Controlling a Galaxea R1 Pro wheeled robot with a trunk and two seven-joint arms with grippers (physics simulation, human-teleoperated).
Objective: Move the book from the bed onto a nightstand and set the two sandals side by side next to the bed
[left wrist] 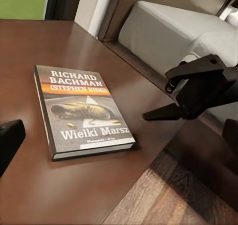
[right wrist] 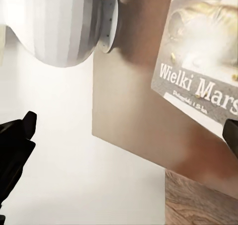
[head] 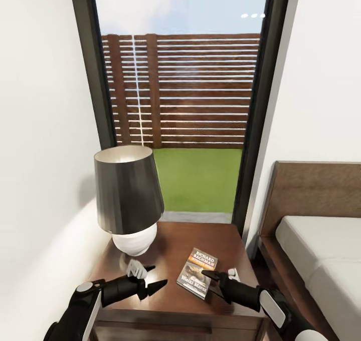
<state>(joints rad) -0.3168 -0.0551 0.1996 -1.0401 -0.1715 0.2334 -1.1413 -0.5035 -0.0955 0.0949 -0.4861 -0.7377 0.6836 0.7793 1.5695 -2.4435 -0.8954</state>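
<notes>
Head view has the book point(head: 197, 272) lying flat on the nightstand point(head: 170, 296), near its front edge, my right pincer point(head: 219, 276) spread apart just beside it, left pincer point(head: 153, 277) apart too — a careless withdrawal could nudge it off that edge.

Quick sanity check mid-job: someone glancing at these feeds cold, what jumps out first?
Likely the book, lying flat on the nightstand between the left gripper and the right gripper, neither touching it. Next, the dark-shaded lamp on the nightstand's far left corner, with the tall window and slatted fence behind.
</notes>
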